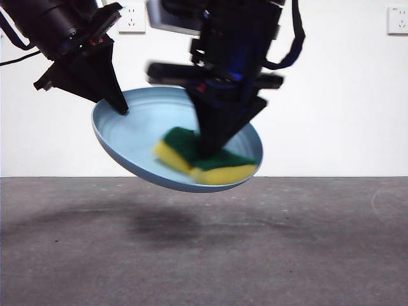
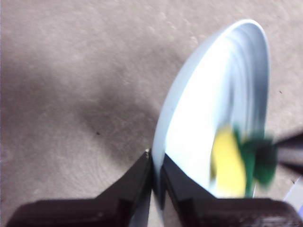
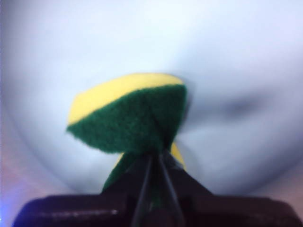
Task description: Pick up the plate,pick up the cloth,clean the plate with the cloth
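The light-blue plate (image 1: 137,137) hangs tilted above the table, its inside facing the camera. My left gripper (image 1: 121,107) is shut on the plate's upper left rim; in the left wrist view the left gripper (image 2: 157,163) pinches the rim of the plate (image 2: 208,104). My right gripper (image 1: 209,150) comes from above, shut on the cloth (image 1: 204,156), a yellow sponge with a green scouring layer, and presses it against the plate's inside. In the right wrist view the right gripper (image 3: 155,158) clamps the cloth (image 3: 130,120) against the plate (image 3: 227,56). The cloth also shows blurred in the left wrist view (image 2: 236,161).
The grey table (image 1: 204,248) lies below the plate, with the plate's shadow on it. A white wall with sockets (image 1: 132,18) stands behind.
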